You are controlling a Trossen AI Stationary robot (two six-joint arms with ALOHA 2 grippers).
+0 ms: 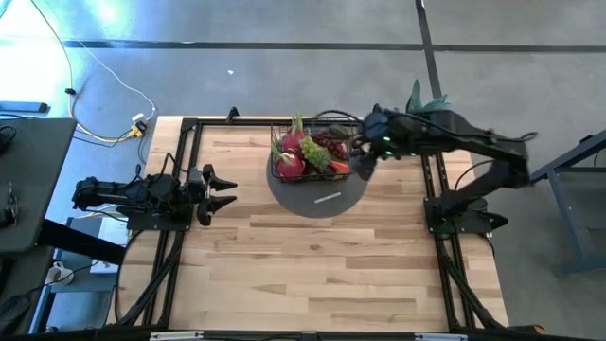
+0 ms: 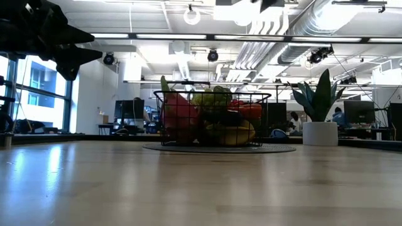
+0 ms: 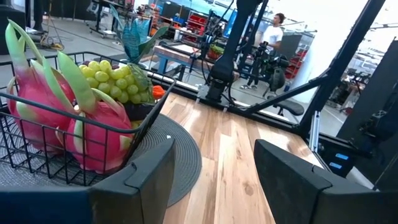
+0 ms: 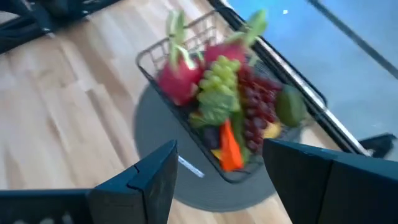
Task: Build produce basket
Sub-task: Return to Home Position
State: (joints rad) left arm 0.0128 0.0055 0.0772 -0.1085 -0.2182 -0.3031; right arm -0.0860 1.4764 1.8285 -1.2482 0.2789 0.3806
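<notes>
Both arms' jaws stood apart and empty. The basket point(image 2: 267, 95), heaped with produce point(image 1: 308, 152), sat on the grey mat point(image 1: 298, 201) on the bench, upper centre of the high view. The right arm point(image 1: 454, 133) hung beside it. Loading looked finished, and I judged its next move was to lift clear and fold home, like the left arm point(image 1: 123, 192).

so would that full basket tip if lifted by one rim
Probably: the basket is heaped with produce above its low sides, so pieces could spill. The wire grid looks stiff, and it may slide on the round mat.

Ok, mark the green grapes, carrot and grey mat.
green grapes point(image 4: 221, 73), right wrist view, bunch's middle.
carrot point(image 4: 230, 149), right wrist view, orange body.
grey mat point(image 4: 155, 127), right wrist view, bare part.
</notes>
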